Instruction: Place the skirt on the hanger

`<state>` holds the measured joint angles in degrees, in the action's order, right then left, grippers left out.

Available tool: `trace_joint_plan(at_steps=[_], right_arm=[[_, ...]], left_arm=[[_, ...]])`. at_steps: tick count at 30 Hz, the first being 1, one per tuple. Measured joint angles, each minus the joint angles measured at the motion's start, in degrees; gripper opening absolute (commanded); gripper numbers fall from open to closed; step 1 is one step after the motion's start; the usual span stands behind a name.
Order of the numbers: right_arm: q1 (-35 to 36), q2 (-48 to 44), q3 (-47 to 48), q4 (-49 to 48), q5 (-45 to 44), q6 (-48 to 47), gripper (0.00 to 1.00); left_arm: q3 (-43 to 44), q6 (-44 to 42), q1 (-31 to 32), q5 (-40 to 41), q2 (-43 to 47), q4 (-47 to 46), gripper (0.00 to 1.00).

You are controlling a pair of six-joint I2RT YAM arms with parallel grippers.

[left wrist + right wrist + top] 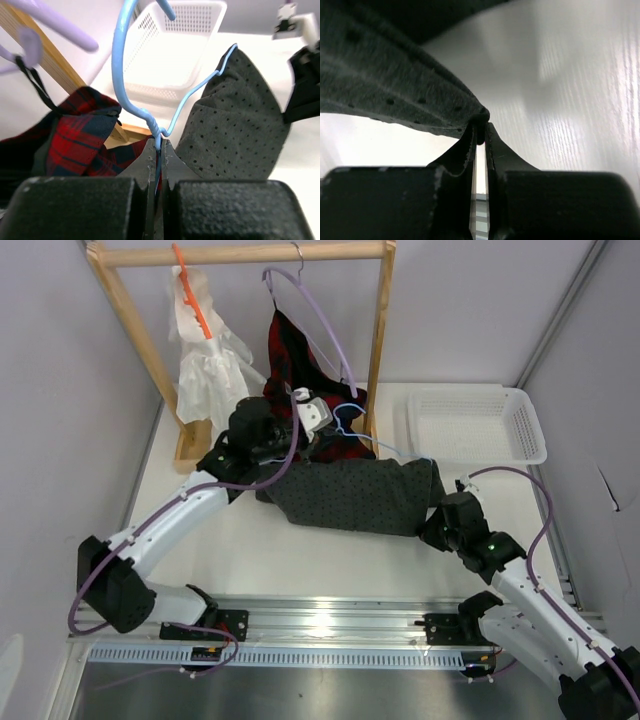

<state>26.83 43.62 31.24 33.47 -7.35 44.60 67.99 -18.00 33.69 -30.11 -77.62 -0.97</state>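
The dark grey dotted skirt [350,495] is held up over the table's middle. It also shows in the left wrist view [235,120] and the right wrist view [395,90]. The thin light-blue hanger [350,425] runs from the left gripper into the skirt's top; its wire [120,65] enters the cloth at the upper edge. My left gripper [300,440] is shut on the hanger just below its twisted neck [159,142]. My right gripper [438,520] is shut on the skirt's right edge, pinching a fold at its tips [480,131].
A wooden rack [240,254] stands at the back with a white frilly dress [205,370] on an orange hanger and a red plaid garment [295,360] on a lilac hanger. A white basket [475,425] sits at the back right.
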Motion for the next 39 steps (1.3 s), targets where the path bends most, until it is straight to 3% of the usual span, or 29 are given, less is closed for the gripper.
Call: trace_joint_plan(at_steps=[5, 8, 13, 23, 31, 39], right_arm=[[0.02, 0.48, -0.28, -2.49, 0.74, -0.07, 0.51], [0.00, 0.46, -0.35, -2.38, 0.68, -0.87, 0.67], [0.00, 0.31, 3.23, -0.79, -0.79, -2.25, 0.67], [-1.36, -2.40, 19.10, 2.27, -5.38, -4.81, 0.66], [-3.58, 1.81, 30.05, 2.12, -5.14, -7.52, 0.66], [-4.46, 7.80, 35.95, 0.70, -3.15, -8.68, 0.65]], left_arm=[[-0.04, 0.48, 1.09, 1.57, 5.29, 3.34, 0.00], [0.15, 0.68, 1.46, 2.89, 6.95, 5.03, 0.00], [1.95, 1.29, 1.97, 2.99, 7.30, 9.25, 0.00], [8.52, 3.54, 2.21, 1.68, 8.57, 21.75, 0.00], [8.98, 9.68, 2.32, 3.58, 16.61, 29.38, 0.00], [12.24, 14.60, 2.36, 10.64, 23.80, 39.58, 0.00]])
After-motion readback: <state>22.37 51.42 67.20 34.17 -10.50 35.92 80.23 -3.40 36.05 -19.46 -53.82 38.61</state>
